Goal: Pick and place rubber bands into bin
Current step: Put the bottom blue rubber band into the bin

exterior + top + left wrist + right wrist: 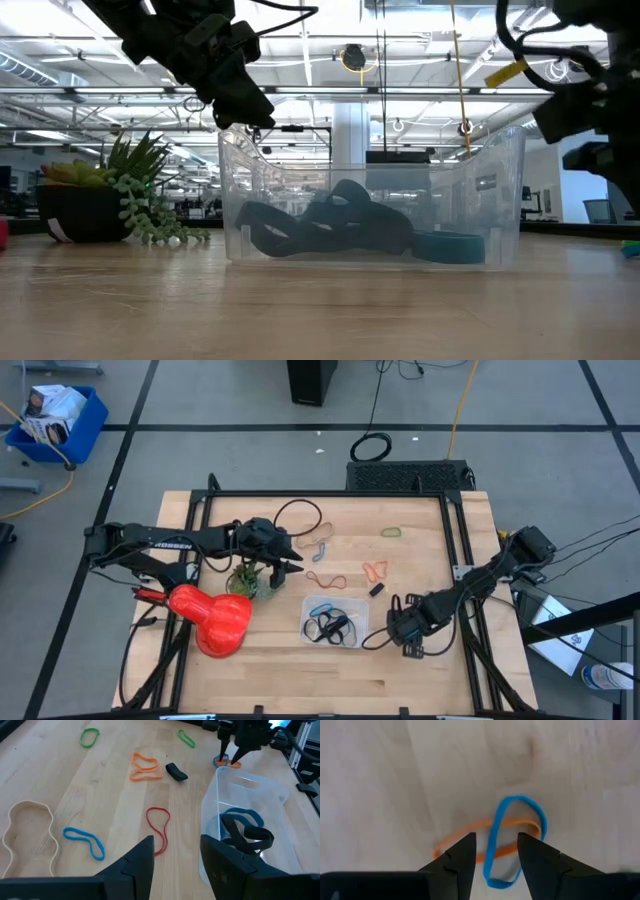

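Right pincer (494,851) parted, poised over a blue band (512,840) crossing an orange band (470,837) on the counter (420,520), beside the bin (335,620); left pincer (176,855) parted above a red band (159,827); dark and blue bands in bin.

tan rubber band (27,837) cut by frame edge | bin (250,805) corner cropped
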`<action>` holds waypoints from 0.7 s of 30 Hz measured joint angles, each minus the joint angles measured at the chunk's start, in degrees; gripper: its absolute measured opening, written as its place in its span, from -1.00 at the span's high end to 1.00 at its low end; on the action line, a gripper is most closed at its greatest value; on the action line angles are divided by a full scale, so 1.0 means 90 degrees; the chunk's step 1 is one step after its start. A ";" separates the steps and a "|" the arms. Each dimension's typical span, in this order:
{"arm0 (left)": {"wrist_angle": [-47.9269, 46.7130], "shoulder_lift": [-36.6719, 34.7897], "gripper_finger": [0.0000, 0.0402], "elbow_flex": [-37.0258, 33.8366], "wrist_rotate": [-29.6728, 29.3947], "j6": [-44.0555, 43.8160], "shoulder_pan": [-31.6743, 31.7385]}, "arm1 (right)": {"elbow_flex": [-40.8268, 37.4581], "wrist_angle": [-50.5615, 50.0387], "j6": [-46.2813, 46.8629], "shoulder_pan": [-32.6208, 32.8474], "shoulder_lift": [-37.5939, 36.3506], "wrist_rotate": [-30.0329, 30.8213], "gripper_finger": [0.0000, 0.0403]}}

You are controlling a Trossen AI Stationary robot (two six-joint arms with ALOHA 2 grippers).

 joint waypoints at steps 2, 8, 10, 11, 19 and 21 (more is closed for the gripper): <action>-0.0001 0.0000 0.16 0.0000 0.0000 0.0024 0.0000 | -0.0070 -0.0002 0.0013 0.0000 0.0000 0.0000 0.30; -0.0002 0.0000 0.16 0.0000 0.0000 0.0046 0.0000 | -0.0213 0.0229 0.0003 0.0000 -0.0016 0.0007 0.30; -0.0002 0.0000 0.16 0.0000 0.0000 0.0046 0.0000 | -0.0245 0.0342 -0.0002 0.0000 -0.0019 0.0011 0.30; -0.0005 0.0000 0.16 0.0000 0.0000 0.0046 0.0000 | -0.0252 0.0379 -0.0001 0.0000 -0.0019 0.0012 0.30; -0.0005 0.0000 0.16 0.0000 0.0001 0.0051 -0.0002 | -0.0257 0.0516 0.0836 0.0000 -0.0015 0.0022 0.30; -0.0005 0.0000 0.16 0.0000 0.0001 0.0051 -0.0002 | -0.0259 0.0571 0.1171 0.0000 -0.0009 0.0027 0.30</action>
